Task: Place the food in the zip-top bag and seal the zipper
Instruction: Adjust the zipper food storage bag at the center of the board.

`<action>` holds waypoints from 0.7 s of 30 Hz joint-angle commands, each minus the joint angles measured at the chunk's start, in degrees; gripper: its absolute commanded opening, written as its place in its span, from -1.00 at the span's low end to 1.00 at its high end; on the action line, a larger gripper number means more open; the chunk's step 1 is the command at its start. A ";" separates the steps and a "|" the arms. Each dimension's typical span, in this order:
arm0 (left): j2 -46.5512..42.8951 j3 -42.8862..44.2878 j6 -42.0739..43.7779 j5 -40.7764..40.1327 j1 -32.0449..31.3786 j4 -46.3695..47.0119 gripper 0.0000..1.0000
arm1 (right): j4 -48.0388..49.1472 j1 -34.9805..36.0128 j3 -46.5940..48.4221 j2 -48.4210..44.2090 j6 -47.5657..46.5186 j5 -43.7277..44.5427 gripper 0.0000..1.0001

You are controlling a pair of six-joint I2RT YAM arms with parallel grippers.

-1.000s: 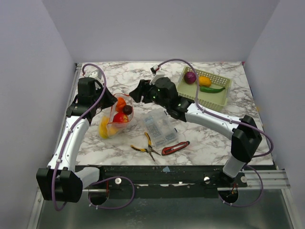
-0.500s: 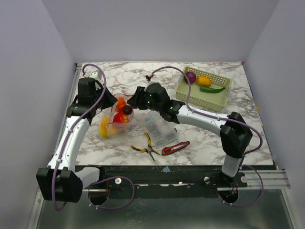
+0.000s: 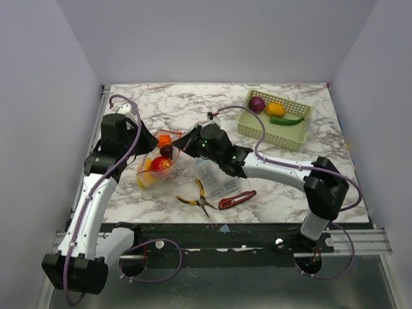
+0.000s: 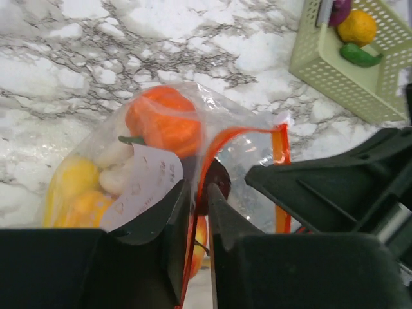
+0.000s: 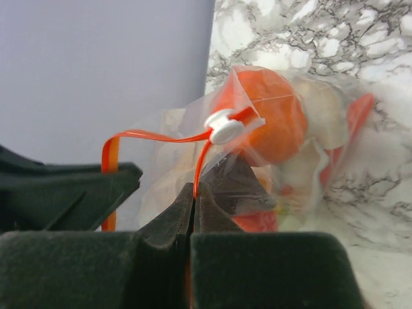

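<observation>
Our right gripper (image 5: 193,196) pinches the zipper (image 5: 154,136) below its white slider (image 5: 222,127). Our left gripper (image 4: 198,212) narrowly clamps the mouth of the zip-top bag (image 4: 244,148), food (image 4: 164,125) inside. We judge sealing is starting; next we run the slider along the strip.

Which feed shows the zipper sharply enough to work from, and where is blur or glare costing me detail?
Right wrist: zipper and its white slider are fairly sharp, the food behind is soft, the camera's own fingers are a dark blur. Left wrist: film of the zip-top bag glints, hazing the contents. Top external: even light, the strip too small to read.
</observation>
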 commanded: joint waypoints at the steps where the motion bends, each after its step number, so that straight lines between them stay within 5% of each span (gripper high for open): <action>1: -6.91 -3.48 2.31 6.93 -0.18 -2.57 -0.49 | 7.23 0.68 -3.27 -2.32 16.09 2.64 -0.99; 6: -10.45 -7.42 5.91 18.41 -0.65 -0.82 0.07 | 5.49 2.00 -2.30 -1.17 22.18 3.39 -0.99; 9: -12.97 -8.47 8.12 15.01 -2.81 -0.45 0.32 | 3.50 3.41 -1.14 -1.53 22.77 6.36 -0.99; 12: -19.38 -12.16 10.99 8.74 -7.12 5.11 0.95 | 1.33 3.84 0.78 -1.34 22.73 7.61 -0.99; 21: -29.82 -19.92 24.29 -3.94 -14.22 12.93 0.89 | -1.47 4.90 3.78 -0.31 24.70 8.97 -0.99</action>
